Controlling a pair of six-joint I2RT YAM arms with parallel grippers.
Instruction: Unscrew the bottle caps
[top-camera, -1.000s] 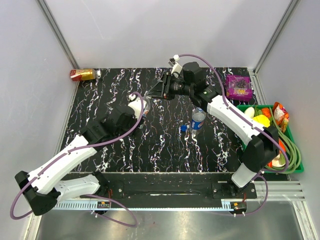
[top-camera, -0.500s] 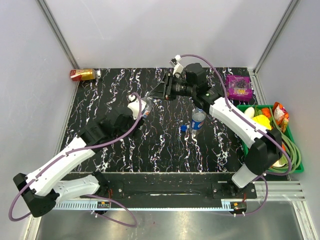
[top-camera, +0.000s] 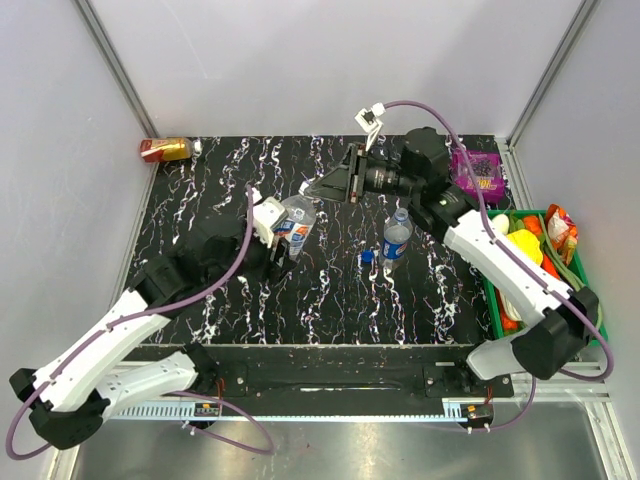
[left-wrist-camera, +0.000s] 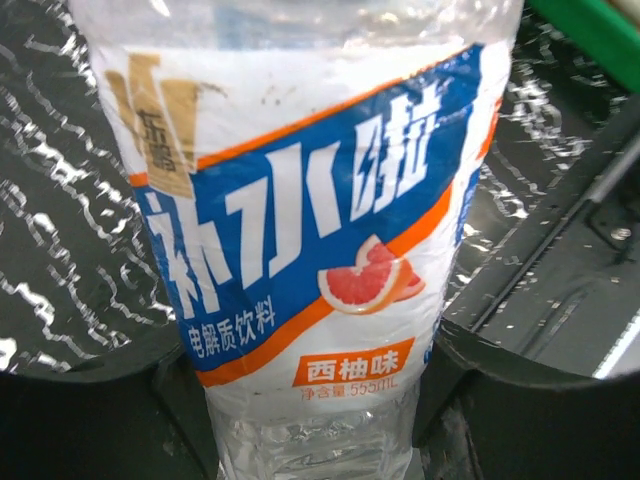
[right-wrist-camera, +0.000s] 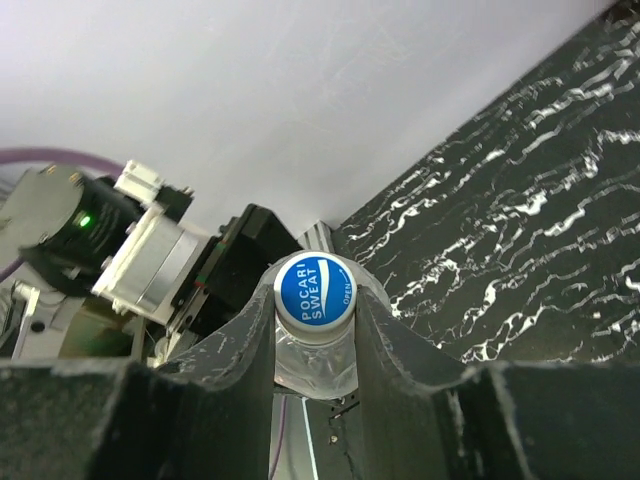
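Observation:
My left gripper (top-camera: 279, 241) is shut on the clear bottle with the white, blue and red label (top-camera: 295, 224) and holds it tilted above the table. In the left wrist view the bottle (left-wrist-camera: 300, 230) fills the frame between my fingers (left-wrist-camera: 175, 400). My right gripper (top-camera: 311, 191) is shut on that bottle's cap. In the right wrist view the cap (right-wrist-camera: 314, 290) is white with a blue printed top, pinched between the fingers (right-wrist-camera: 230, 350). The Pepsi bottle (top-camera: 396, 238) stands upright mid-table with no cap on. The dark blue cap (top-camera: 367, 256) lies on the table just left of it.
A red-and-gold can (top-camera: 165, 149) lies at the back left corner. A purple packet (top-camera: 477, 175) sits at the back right. A green tray (top-camera: 594, 305) with food items stands along the right edge. The table is black marble (top-camera: 330, 300).
The held bottle and my left gripper have moved a little right and nearer. My right wrist has moved up and to the right, its fingers still at the bottle's top.

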